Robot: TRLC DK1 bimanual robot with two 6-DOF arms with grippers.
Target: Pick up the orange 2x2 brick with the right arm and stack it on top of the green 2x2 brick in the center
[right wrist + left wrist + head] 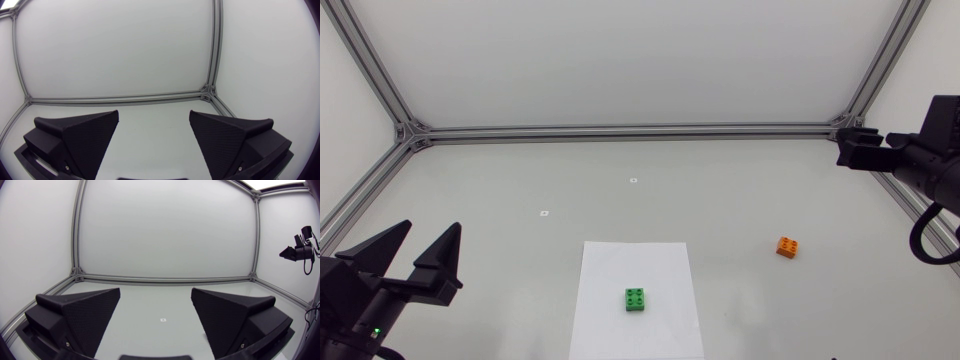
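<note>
The orange 2x2 brick (pixel 787 246) lies on the table at the right. The green 2x2 brick (pixel 636 299) sits in the middle of a white sheet (pixel 620 265) at the front centre. My right arm (pixel 910 160) hangs at the far right edge, behind and well above the orange brick. My right gripper (pixel 154 114) is open and holds nothing, and neither brick shows in its wrist view. My left gripper (pixel 430 228) stands open and holds nothing at the front left, away from both bricks.
Two small white markers (pixel 633 180) (pixel 545 212) lie on the table behind the sheet. An aluminium frame (pixel 620 131) runs along the back and side edges. White walls close the table in.
</note>
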